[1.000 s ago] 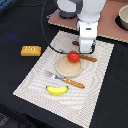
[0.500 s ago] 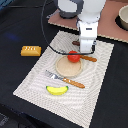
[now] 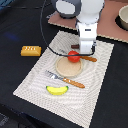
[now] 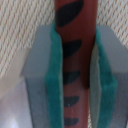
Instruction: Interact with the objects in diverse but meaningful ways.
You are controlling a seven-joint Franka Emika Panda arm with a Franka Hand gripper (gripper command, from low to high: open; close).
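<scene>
Exterior view: the white arm (image 3: 82,20) reaches down over a pale woven mat (image 3: 35,75) that lies on the dark bench (image 3: 17,30). Its fingers (image 3: 85,52) are low over the mat's far part, at the sausage (image 3: 90,58), whose brown end sticks out toward the exterior view's left. How the fingers stand cannot be made out from here, since the arm's body hides them. The tomato (image 3: 73,56) sits on the far edge of a round tan plate (image 3: 69,68), just beside the fingers and close to the sausage. In front of the plate lies a fork (image 3: 54,76) with an orange handle. The banana (image 3: 57,90) lies nearer the camera on the mat, apart from the fork. The bread (image 3: 31,50) rests off the mat on the bench, toward the exterior view's left. A cream bowl (image 3: 123,17) stands on a brown board (image 3: 112,30) at the far right corner.

Wrist view: the two grey fingers (image 4: 42,75) with teal pads (image 4: 54,70) are closed on the sausage (image 4: 75,55), a red-brown stick with dark marks running lengthwise between them. Both pads press against its sides. The woven mat (image 4: 20,25) shows behind.
</scene>
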